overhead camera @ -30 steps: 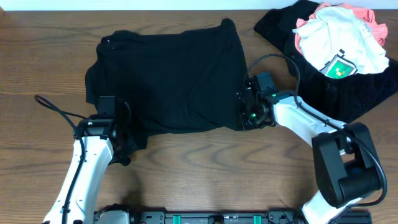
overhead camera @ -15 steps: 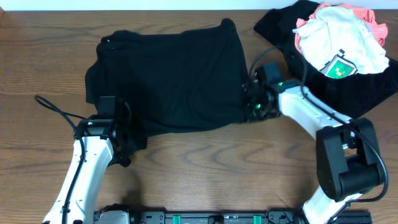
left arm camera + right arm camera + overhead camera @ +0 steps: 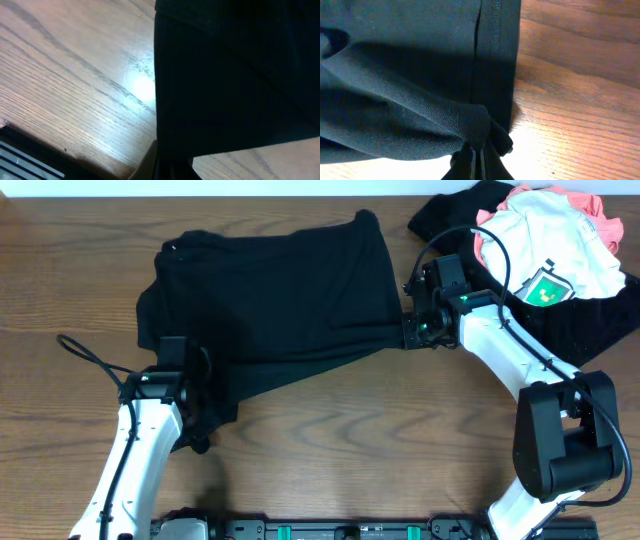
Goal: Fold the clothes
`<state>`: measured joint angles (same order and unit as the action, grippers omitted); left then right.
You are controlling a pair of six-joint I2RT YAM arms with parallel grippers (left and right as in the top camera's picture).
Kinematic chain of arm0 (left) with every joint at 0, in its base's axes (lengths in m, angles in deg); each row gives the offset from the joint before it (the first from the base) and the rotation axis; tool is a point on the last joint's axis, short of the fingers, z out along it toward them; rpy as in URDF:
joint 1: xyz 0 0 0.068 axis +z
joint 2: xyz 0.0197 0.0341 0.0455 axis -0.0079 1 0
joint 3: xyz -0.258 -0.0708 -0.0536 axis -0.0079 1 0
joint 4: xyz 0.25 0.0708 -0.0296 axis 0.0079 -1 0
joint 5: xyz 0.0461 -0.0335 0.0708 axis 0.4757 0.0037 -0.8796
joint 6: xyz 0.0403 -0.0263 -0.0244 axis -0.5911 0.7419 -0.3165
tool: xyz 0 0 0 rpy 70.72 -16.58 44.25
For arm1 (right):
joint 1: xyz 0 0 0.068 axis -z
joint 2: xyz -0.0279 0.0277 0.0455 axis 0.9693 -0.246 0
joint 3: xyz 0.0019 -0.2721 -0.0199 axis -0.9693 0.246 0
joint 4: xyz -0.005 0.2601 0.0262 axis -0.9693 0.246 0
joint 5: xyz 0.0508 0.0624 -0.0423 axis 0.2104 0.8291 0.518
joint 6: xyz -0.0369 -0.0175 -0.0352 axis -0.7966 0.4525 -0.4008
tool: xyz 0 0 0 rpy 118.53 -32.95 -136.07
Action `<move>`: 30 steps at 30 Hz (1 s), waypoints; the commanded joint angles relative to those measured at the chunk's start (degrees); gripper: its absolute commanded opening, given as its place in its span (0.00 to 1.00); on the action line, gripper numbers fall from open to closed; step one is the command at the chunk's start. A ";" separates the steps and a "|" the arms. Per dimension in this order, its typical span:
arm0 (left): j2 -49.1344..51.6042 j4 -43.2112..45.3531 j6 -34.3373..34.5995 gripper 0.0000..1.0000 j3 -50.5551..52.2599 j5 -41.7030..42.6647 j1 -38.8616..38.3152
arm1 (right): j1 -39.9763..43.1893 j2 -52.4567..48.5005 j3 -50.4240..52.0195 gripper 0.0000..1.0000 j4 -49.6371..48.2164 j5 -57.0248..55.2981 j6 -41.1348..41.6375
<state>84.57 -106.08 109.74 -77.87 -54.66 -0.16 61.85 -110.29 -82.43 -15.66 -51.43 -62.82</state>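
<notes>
A black garment (image 3: pixel 275 305) lies spread on the wooden table (image 3: pixel 330 450). My right gripper (image 3: pixel 412 338) is shut on its lower right corner and holds the bunched cloth (image 3: pixel 475 125) lifted by the garment's right edge. My left gripper (image 3: pixel 200 425) is at the garment's lower left corner; in the left wrist view the black cloth (image 3: pixel 230 80) fills the right side of the frame and runs down into the jaws (image 3: pixel 172 167), which look shut on it.
A pile of other clothes sits at the back right: a black piece (image 3: pixel 560 320) under a white one (image 3: pixel 545 240) with a green tag (image 3: pixel 545 285), plus pink cloth (image 3: pixel 590 205). A black cable (image 3: pixel 85 352) trails left of my left arm.
My right gripper has carried the lower right corner up and back along the garment's right edge, so the bottom hem now slants. My left arm has stayed put.
</notes>
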 commanded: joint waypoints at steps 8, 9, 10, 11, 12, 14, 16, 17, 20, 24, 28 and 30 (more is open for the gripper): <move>-7.32 -1.57 -0.57 0.06 -3.54 -0.57 -0.07 | 0.96 -0.13 -0.94 0.01 3.06 1.09 0.13; -8.50 -1.95 -1.01 0.06 -4.26 -0.57 -0.07 | 0.94 0.02 -0.94 0.01 3.39 1.27 0.13; -9.70 -2.21 -1.27 0.06 -5.01 -0.59 -0.07 | 0.94 0.35 -0.94 0.01 3.76 1.42 0.11; -11.04 -2.49 -1.27 0.06 -5.84 -0.57 -0.07 | 0.94 0.61 -0.94 0.01 3.96 1.42 0.11; -12.13 -2.62 -1.27 0.06 -6.47 -0.57 -0.07 | 0.94 1.16 -0.94 0.01 4.15 1.42 0.13; -14.27 -2.93 -1.27 0.06 -7.61 -0.57 -0.07 | 0.94 2.40 -0.94 0.01 4.26 1.44 0.13; -15.80 -3.06 -1.31 0.06 -8.39 -0.57 -0.07 | 0.94 3.85 -0.94 0.01 4.13 1.42 0.13; -16.46 -3.06 -1.66 0.06 -8.72 -0.55 -0.07 | 0.94 4.68 -0.94 0.01 3.96 1.38 0.11; -17.07 -3.19 -1.68 0.06 -9.55 -0.52 -0.07 | 0.94 6.43 -0.94 0.01 3.41 1.36 0.09; -17.03 -4.07 -2.08 0.06 -10.91 0.98 -0.07 | 0.94 6.86 -0.94 0.01 3.43 1.36 0.09; -17.03 -6.47 -2.08 0.06 -12.44 3.82 -0.07 | 0.94 6.86 -0.94 0.01 4.42 0.74 0.09; -17.03 -8.13 -2.05 0.06 -13.22 4.00 -0.07 | 0.94 6.86 -0.94 0.01 4.52 0.72 0.11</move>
<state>67.83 -112.90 108.21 -88.56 -51.89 -0.16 61.87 -104.21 -82.56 -11.27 -50.16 -62.77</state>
